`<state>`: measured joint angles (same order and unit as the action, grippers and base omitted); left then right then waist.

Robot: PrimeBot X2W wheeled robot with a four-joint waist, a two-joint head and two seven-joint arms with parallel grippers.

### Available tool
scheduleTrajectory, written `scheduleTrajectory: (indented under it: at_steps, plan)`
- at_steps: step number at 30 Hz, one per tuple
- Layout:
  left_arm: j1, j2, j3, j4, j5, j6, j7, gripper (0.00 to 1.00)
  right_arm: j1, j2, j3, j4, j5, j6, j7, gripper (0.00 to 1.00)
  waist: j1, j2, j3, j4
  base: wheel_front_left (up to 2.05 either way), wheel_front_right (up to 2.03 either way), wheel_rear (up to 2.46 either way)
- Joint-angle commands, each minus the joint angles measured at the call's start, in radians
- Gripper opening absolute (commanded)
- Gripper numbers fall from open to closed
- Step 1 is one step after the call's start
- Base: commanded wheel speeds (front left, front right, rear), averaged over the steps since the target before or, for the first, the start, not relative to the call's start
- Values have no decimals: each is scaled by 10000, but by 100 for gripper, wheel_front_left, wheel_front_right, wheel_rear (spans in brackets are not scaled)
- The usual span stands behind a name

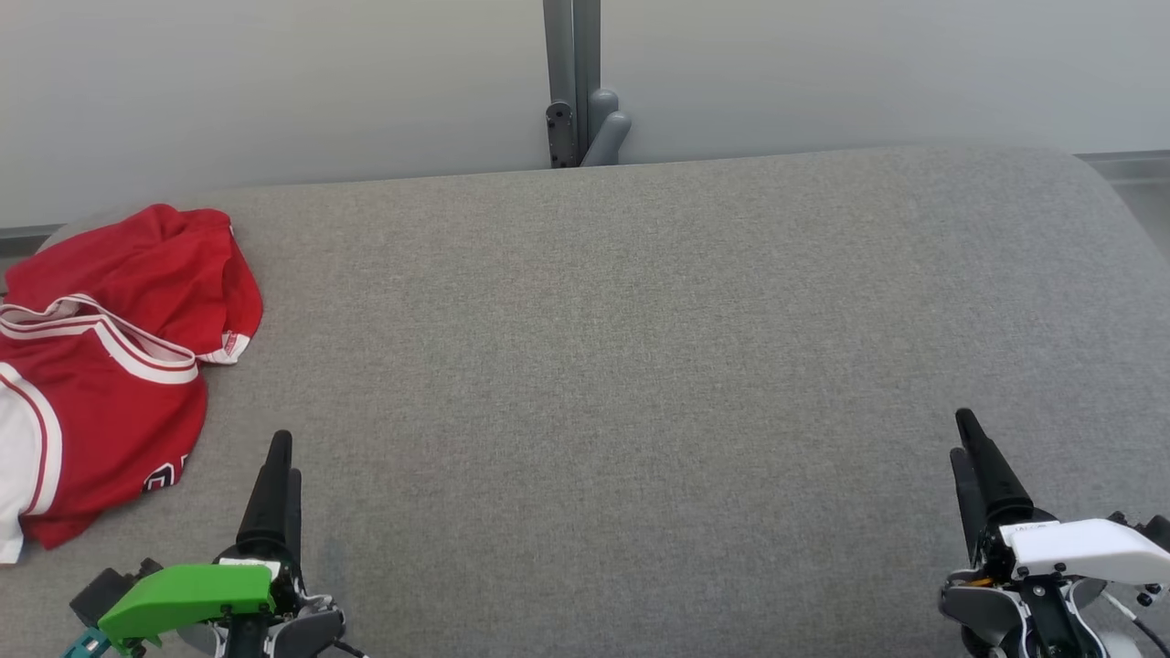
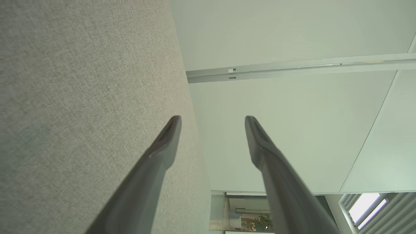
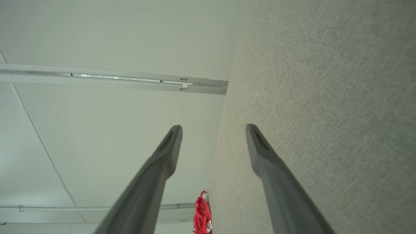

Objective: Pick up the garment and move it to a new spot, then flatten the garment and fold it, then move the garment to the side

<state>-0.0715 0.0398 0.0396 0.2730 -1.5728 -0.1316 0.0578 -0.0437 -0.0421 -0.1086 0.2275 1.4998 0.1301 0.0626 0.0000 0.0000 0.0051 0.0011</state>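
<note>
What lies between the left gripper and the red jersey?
In the head view, a bare stretch of grey upholstery separates the left gripper from the red jersey.

Head camera looks down on the grey surface [image 1: 640,366]; both wrist cameras skim along it.
</note>
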Motion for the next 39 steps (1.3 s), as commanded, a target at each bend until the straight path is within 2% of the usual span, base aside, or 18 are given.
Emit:
scheduleTrajectory:
  at_steps: [1,6,10,14,25,39]
  plan:
    - [-122,48,-91,-123,498,2,-144,100,-61,-85,4,-347,-634,3,-137,100,0,0,8,6,0,0,0]
    - [-135,54,-273,-154,1676,3,-367,100,13,-138,83,-713,-2324,3,-363,100,0,0,31,25,0,0,0]
    - [-76,64,-450,-219,3409,24,-578,100,111,-148,114,-1022,-3840,4,-581,100,0,0,41,40,0,0,0]
    - [39,67,-561,-278,4652,141,-781,100,238,-148,108,-1152,-5102,4,-784,100,0,0,29,54,0,0,0]
    - [169,78,-822,-357,6568,328,-1185,100,407,-198,233,-1261,-7060,4,-1200,100,0,0,19,68,0,0,0]
    - [267,90,-1032,-284,8579,435,-1610,100,597,-284,391,-1386,-8887,5,-1631,100,0,0,3,89,0,0,0]
